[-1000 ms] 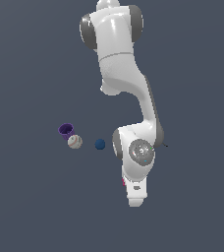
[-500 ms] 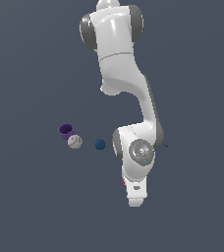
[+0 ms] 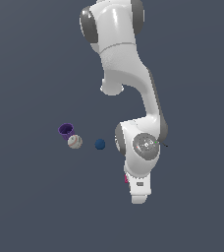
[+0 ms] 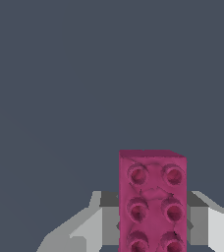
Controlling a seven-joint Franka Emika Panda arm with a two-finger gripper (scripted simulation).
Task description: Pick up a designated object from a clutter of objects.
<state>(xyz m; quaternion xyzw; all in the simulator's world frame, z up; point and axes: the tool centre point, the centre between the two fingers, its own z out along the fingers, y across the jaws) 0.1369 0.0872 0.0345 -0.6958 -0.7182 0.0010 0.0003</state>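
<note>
Magenta brick sits studs-up between the grey jaws, apparently clamped on both sides. In the exterior view's lower centre only a pink sliver shows beside the arm; purple cup, whitish ball, blue ball lie left.

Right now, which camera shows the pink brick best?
The wrist view: the pink brick sits in the lower centre, studs clear, between the gripper fingers. The exterior view shows only a pink sliver behind the arm.
</note>
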